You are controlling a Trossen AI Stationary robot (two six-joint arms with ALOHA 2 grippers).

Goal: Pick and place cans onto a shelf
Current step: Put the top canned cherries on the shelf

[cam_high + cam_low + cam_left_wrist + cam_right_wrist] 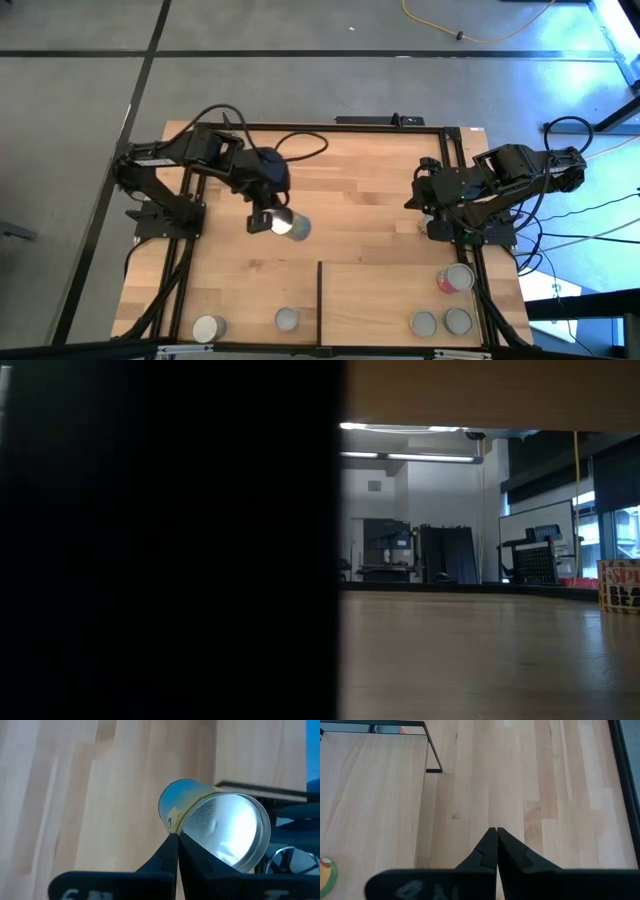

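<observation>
1. Seven small round metal cans show in the high view. Five stand upright along the near edge, one is partly hidden under the right gripper and one is held tilted in the air over mid-table.
2. Three of the five are on the flat light-wood shelf panel with its thin black edging strip [321, 300]. They are the can with the red-pink side label [456, 279] and two grey-topped cans [424, 323] [458, 321] side by side.
3. Two more, one whitish-topped [209, 327] and one grey-topped [287, 319], stand on the bare wooden tabletop [360, 210] left of the strip.
4. The left gripper [175, 842] is over mid-table, fingers pressed together. Their tips pinch the rim of the tilted blue-and-yellow-green can [212, 827], holding it up.
5. The right gripper [496, 836] waits above bare planks at the right side, fingers together too.
6. Table and room: pale butcher-block boards in a black frame and grey floor around. In the low view there are ceiling strip lights and dark equipment beyond.
7. Writing: a can's yellow label [620, 585] carries red and black letters, cut off at the edge and not fully readable. The tilted can's label print is illegible.
</observation>
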